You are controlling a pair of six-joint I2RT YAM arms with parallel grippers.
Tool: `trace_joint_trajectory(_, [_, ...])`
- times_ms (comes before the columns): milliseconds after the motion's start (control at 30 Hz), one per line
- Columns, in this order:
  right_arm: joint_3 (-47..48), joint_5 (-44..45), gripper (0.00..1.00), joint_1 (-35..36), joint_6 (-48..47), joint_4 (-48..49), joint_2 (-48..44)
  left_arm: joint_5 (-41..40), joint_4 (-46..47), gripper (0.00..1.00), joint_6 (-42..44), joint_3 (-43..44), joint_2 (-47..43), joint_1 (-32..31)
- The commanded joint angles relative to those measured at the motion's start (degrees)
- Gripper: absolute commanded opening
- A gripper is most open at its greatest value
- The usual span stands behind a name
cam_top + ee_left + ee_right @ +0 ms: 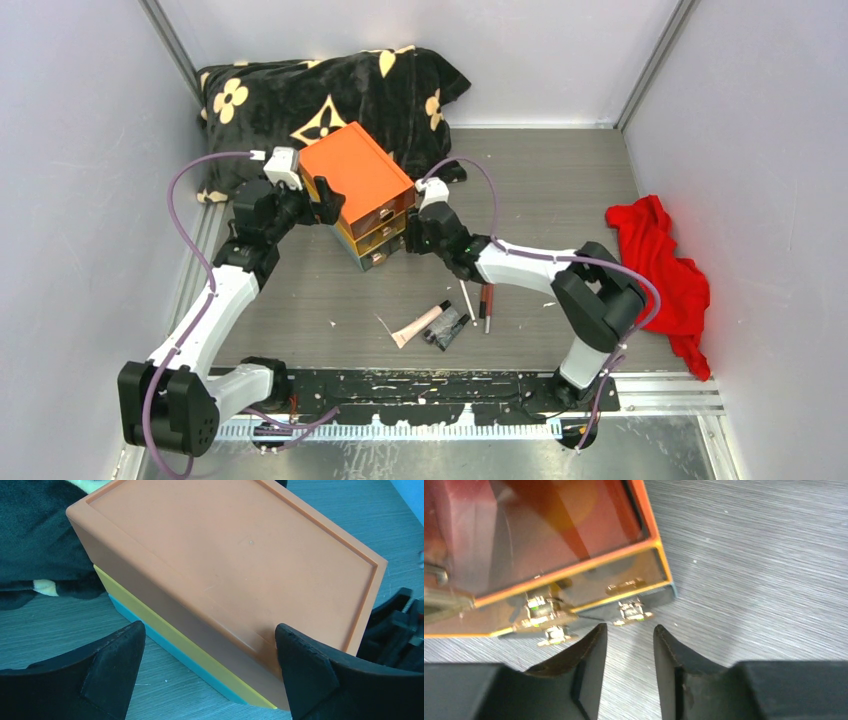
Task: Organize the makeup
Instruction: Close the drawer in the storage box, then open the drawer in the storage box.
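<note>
Loose makeup lies on the table in front of the arms: a pinkish tube [420, 323], a black tube [447, 328], a thin white pencil [467, 298] and a red pencil [487, 306]. Neither gripper holds any of it. My left gripper [328, 208] [210, 630] is open wide at the left corner of the orange box [355, 185] [235, 565], with its right finger [305, 670] against the box's edge. My right gripper [408, 238] [630, 628] stands open, empty, just in front of the box's clear drawers [589, 587] and their small metal handles [631, 611].
A black blanket with tan flower prints [320, 95] is bunched behind the box at the back wall. A red cloth [660, 265] lies at the right side of the table. White walls close in the left, back and right.
</note>
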Motion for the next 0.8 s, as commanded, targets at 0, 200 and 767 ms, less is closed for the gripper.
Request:
trace_joint_trajectory(0, [-4.1,2.2,0.49,-0.2,-3.5,4.1,-6.6,-0.8,-4.7,1.00,1.9,0.1,1.3,0.4])
trace_joint_trajectory(200, [-8.8,-0.4,0.63,-0.1,-8.5,7.5,-6.3,-0.9,-4.3,1.00,1.7,0.1,1.7,0.4])
trace_joint_trajectory(767, [-11.1,-4.2,0.64,-0.1,-18.0,26.3,2.9,-1.0,-3.0,1.00,1.6,0.1,4.0,0.4])
